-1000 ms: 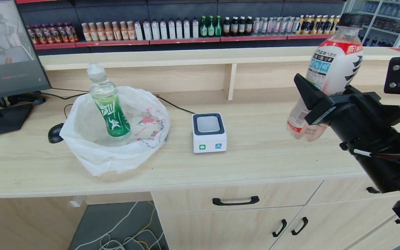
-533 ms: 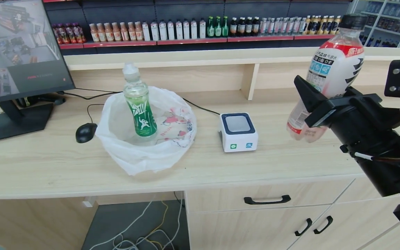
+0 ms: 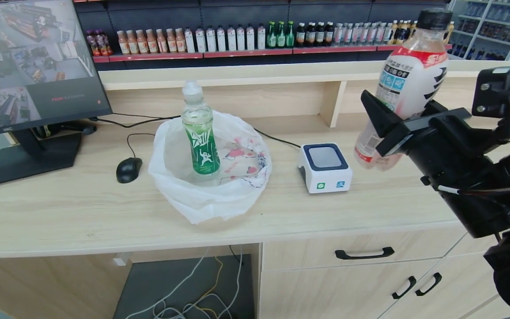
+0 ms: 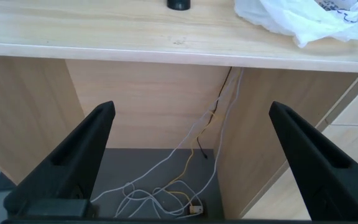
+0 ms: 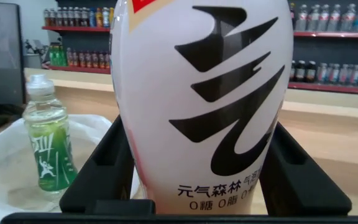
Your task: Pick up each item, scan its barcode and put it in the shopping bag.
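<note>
My right gripper [image 3: 407, 126] is shut on a pale pink drink bottle [image 3: 403, 84] with a white, red and black label and a black cap, held tilted above the counter to the right of the scanner. The same bottle [image 5: 204, 99] sits between the black fingers [image 5: 98, 168] close to the right wrist camera. The white barcode scanner [image 3: 325, 167] with a dark-framed window sits on the counter. A green-labelled bottle [image 3: 199, 133] stands upright inside the white plastic shopping bag [image 3: 193, 195]. My left gripper [image 4: 191, 162] hangs open below the counter edge, facing the cables underneath.
A monitor [image 3: 29, 66] on a black stand and a black mouse [image 3: 129, 169] sit at the counter's left. A raised wooden shelf [image 3: 281, 71] runs along the back, with stocked drink racks behind. Drawers with black handles [image 3: 363, 254] lie below the counter [image 3: 82, 217].
The head view has panned left, so everything on the counter shifted right in the picture. The right gripper with the pink bottle has come slightly left, closer to the scanner.
</note>
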Controlling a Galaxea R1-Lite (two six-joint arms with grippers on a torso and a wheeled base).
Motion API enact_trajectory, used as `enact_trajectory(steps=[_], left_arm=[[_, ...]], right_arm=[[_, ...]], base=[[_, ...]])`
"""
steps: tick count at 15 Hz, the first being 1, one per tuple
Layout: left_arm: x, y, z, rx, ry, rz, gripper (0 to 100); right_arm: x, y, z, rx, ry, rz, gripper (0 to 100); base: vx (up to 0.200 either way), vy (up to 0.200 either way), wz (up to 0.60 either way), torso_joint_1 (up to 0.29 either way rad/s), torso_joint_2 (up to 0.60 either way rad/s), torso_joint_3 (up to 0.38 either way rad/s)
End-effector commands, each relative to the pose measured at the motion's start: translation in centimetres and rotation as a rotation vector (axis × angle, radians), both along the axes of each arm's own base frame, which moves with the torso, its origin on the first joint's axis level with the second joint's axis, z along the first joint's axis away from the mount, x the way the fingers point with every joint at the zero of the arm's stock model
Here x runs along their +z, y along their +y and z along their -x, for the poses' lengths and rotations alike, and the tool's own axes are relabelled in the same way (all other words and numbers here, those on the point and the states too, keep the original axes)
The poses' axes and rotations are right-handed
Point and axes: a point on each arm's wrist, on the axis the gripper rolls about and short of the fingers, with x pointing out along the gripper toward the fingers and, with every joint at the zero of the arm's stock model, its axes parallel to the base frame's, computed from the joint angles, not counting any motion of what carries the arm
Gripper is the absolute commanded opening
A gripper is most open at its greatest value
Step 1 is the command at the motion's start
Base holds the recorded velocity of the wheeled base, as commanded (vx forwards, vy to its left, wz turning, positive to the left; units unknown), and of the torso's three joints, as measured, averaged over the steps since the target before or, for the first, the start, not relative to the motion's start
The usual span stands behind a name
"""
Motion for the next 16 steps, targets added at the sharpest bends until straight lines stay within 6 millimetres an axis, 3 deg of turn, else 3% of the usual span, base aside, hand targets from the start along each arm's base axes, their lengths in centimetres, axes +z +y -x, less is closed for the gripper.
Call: enact_trajectory(steps=[1, 4, 8, 11, 16], left_arm=[[0.0, 0.0, 0.0, 0.001, 0.000, 0.001, 100], [0.0, 0.0, 0.0, 0.001, 0.000, 0.001, 100], [0.0, 0.0, 0.0, 0.001, 0.000, 0.001, 100], [0.0, 0.0, 0.0, 0.001, 0.000, 0.001, 100], [0.0, 0.0, 0.0, 0.001, 0.000, 0.001, 100]], right_arm=[[-0.2, 0.8, -2.0, 0.010, -0.030, 0.053, 0], [0.6, 1.6, -3.6, 0.009, -0.120, 0.127, 0], [0.2, 2.4, -5.3, 0.009, -0.246, 0.327, 0], [0.1, 0.7, -7.0, -0.017, -0.392, 0.532, 0], [-2.0, -0.4, -9.2, -0.004, -0.421, 0.655, 0]], base=[[0.000, 0.000, 0.00, 0.000, 0.00, 0.000], [0.000, 0.000, 0.00, 0.000, 0.00, 0.000], [0.000, 0.000, 0.00, 0.000, 0.00, 0.000], [0.000, 0.000, 0.00, 0.000, 0.00, 0.000], [0.000, 0.000, 0.00, 0.000, 0.00, 0.000]])
